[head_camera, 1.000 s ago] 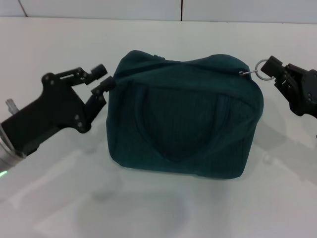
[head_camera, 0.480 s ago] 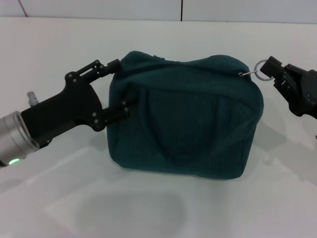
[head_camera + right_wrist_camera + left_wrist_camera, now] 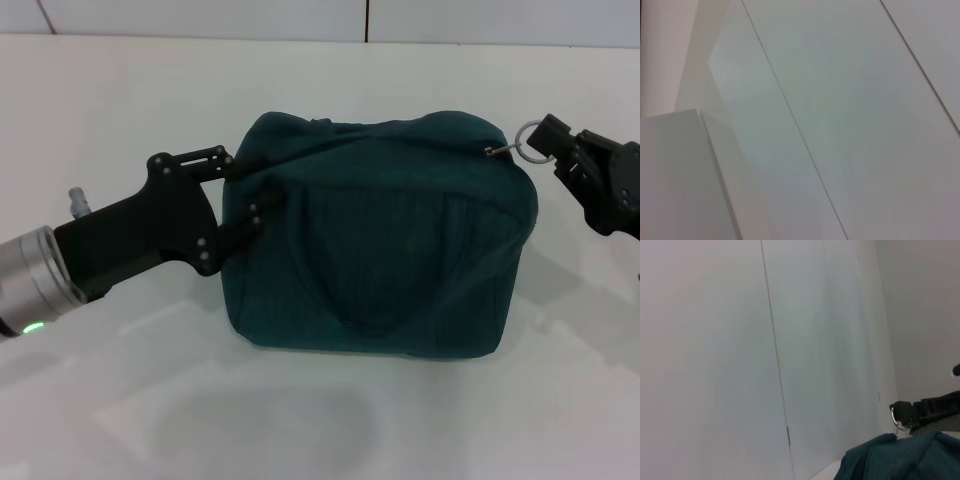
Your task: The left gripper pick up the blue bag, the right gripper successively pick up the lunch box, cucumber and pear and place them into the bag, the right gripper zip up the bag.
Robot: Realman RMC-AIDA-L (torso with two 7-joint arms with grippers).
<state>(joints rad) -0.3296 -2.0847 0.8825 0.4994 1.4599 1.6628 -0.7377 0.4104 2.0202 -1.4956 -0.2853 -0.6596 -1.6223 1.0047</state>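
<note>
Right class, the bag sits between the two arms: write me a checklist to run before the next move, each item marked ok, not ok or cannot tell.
1. Bag upright on the table: ok.
2. Left hand has its fingers at the bag's left end, apparently closed on the cloth: ok.
3. Right hand holds the zip's metal ring at the bag's top right corner: ok.
4. Zip along the top looks shut, with no opening showing: ok.
5. Lunch box, cucumber and pear inside the bag: cannot tell; none is in view.
6. Ring visible from the left wrist view too, above the bag's cloth: ok.
</note>
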